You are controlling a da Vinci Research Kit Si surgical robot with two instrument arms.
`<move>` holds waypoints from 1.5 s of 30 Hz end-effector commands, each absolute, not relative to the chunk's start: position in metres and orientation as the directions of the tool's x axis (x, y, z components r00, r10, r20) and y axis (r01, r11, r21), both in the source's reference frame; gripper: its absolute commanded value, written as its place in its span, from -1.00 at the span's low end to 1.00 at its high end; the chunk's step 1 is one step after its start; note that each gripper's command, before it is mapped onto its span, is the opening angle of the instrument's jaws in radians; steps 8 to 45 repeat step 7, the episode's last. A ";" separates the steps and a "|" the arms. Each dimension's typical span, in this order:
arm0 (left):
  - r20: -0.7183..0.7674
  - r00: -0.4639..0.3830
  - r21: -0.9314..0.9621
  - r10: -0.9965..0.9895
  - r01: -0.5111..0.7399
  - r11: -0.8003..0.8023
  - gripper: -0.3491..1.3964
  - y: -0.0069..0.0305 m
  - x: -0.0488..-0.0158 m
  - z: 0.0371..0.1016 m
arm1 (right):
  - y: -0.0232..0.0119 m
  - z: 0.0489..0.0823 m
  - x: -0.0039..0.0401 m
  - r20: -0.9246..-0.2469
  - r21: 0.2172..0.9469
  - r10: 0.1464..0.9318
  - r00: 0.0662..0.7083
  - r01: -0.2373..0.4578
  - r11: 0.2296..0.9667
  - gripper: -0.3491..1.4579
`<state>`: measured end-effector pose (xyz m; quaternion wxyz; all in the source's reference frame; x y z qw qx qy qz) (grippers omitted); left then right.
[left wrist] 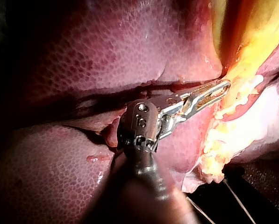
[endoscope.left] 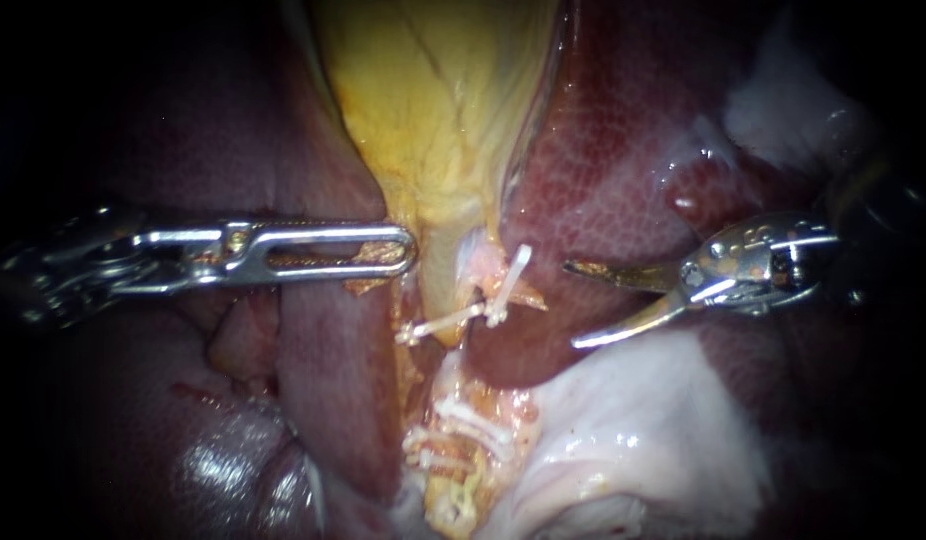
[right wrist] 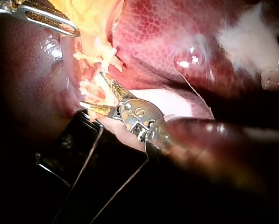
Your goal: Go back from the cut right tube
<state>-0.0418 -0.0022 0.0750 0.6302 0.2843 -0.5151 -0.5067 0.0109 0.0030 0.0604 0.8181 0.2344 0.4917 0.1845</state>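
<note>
The yellow gallbladder (endoscope.left: 433, 110) hangs down between dark red liver lobes (endoscope.left: 623, 160). My left instrument (endoscope.left: 408, 250) comes in level, its long slotted jaws shut on the gallbladder's narrow lower end (left wrist: 225, 85). Below the grip, white clips (endoscope.left: 488, 300) cross the upper tube stump, and more white clips (endoscope.left: 463, 420) sit on the lower stump, with a gap between the two. My right instrument (endoscope.left: 573, 305) hangs to the right of the clips, clear of the tissue, its two curved blades open. In the right wrist view those blades (right wrist: 91, 89) gape just short of the clipped stumps (right wrist: 95, 58).
Pale whitish tissue (endoscope.left: 643, 440) lies under the right instrument. Another liver lobe (endoscope.left: 323, 370) stands left of the lower stump. My left instrument's jaws (right wrist: 46, 16) show beyond the right blades in the right wrist view.
</note>
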 end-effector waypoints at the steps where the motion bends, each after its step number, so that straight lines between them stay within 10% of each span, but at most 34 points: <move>1: 0.361 -0.044 0.880 -0.931 0.346 0.325 -1.00 -0.0022 -0.0417 0.0749 | 0.0030 0.0604 0.0109 -0.718 0.565 0.532 0.449 -0.071 0.822 0.97; 45: 0.361 -0.044 0.880 -0.931 0.346 0.325 -1.00 -0.0022 -0.0417 0.0749 | 0.0031 0.0605 0.0109 -0.718 0.565 0.533 0.449 -0.072 0.822 0.97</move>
